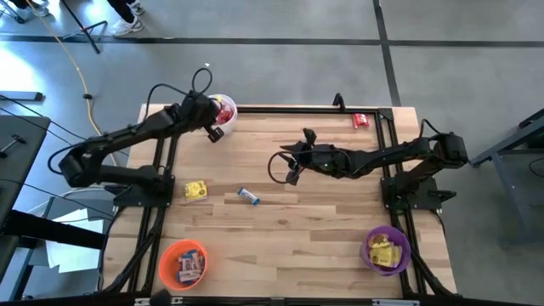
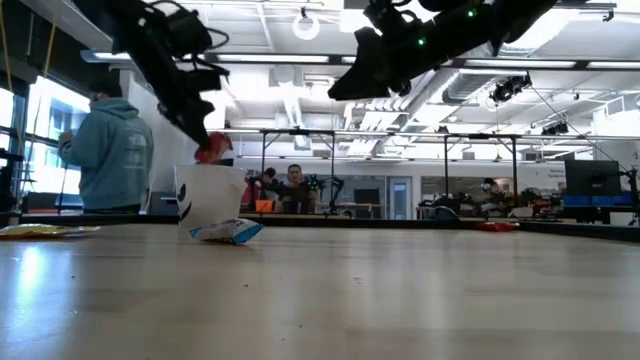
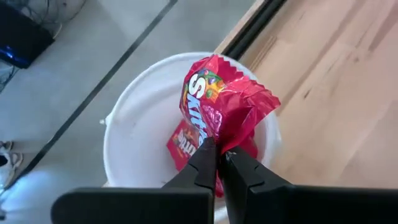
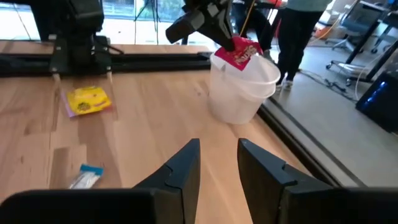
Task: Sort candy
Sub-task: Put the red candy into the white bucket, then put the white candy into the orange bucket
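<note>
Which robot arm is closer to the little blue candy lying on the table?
The right one. The right end effector hovers open just beside the blue candy at mid-table. The left end effector is farther off, over the white cup, pinching a red packet.

We see a wooden table (image 1: 280, 246) with a black frame along its edges. On it stand a white cup (image 1: 228, 104) at the far left corner, an orange cup (image 1: 164, 258) at the near left and a purple cup (image 1: 371, 240) at the near right. Loose on the wood lie a yellow packet (image 1: 196, 189) on the left, a blue-and-white bar (image 1: 248, 195) near the middle, and a red packet (image 1: 360, 121) by the far right edge.
</note>
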